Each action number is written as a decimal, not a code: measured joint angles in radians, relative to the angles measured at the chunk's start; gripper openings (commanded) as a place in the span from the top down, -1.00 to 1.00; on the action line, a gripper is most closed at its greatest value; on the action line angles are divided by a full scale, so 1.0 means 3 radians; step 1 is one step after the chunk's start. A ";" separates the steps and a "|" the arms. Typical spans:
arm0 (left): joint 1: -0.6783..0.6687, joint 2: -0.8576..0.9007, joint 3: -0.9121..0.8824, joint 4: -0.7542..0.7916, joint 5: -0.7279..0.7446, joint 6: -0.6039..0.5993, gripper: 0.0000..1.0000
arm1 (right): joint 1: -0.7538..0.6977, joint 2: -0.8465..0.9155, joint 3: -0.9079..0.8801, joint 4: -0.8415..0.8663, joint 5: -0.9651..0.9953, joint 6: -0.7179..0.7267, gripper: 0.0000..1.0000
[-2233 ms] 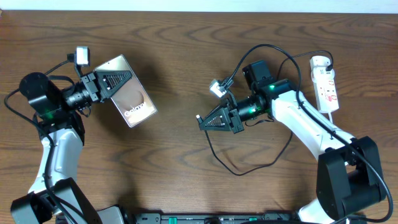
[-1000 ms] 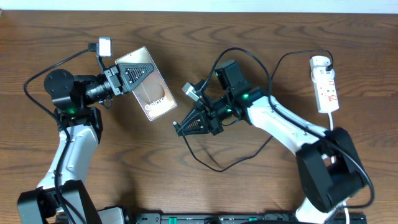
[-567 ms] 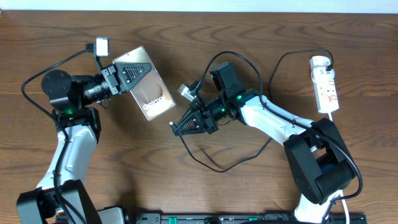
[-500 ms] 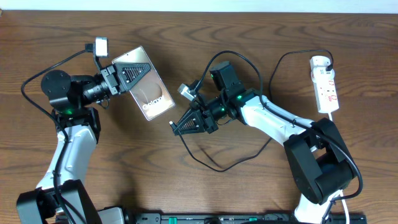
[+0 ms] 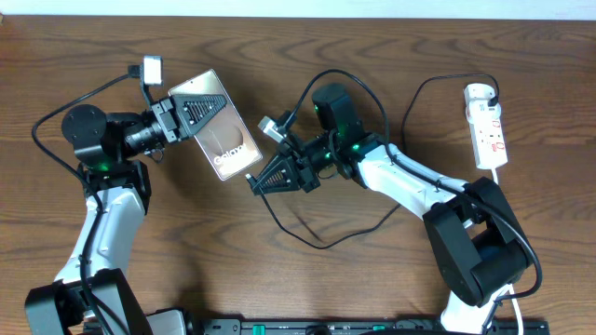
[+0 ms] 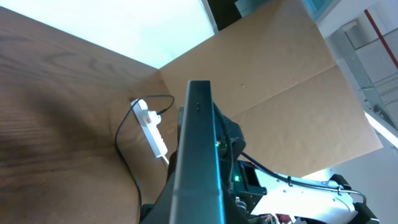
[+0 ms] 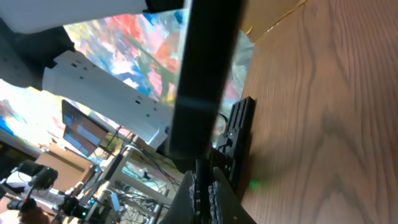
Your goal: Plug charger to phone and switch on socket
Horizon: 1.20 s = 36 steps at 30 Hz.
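Note:
My left gripper (image 5: 197, 110) is shut on the phone (image 5: 230, 141), holding it above the table with its lettered end pointing down-right. In the left wrist view the phone (image 6: 199, 149) is seen edge-on. My right gripper (image 5: 258, 181) is shut on the charger's plug tip (image 7: 202, 177), just below the phone's lower end. From the right wrist, the phone (image 7: 205, 74) is a dark upright bar and the tip is still just short of its end edge. The charger cable (image 5: 321, 242) loops back to the white socket (image 5: 487, 126) at the far right.
The socket (image 6: 151, 127) and its black cable lie far off on the wooden table (image 5: 186, 251). The right arm's white links (image 5: 410, 181) stretch across the table's middle. The arm bases (image 5: 484, 279) stand at the near edge.
My right gripper has moved left and slightly up with the plug tip, closing on the phone's lower end. The left arm and the phone have stayed still over the last half second.

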 measured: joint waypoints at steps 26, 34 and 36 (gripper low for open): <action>0.0000 0.0000 0.0000 0.0001 -0.0004 0.0149 0.86 | -0.0001 -0.0001 0.0000 0.0348 0.0000 0.0454 0.98; -0.0047 0.0000 0.0000 0.0001 -0.0027 0.0150 0.86 | 0.0000 0.0000 0.0000 0.0365 -0.0001 0.0456 0.98; -0.0064 0.0000 0.0000 0.0001 -0.0027 0.0150 0.85 | -0.0001 0.0000 0.0000 0.0371 -0.0001 0.0456 0.98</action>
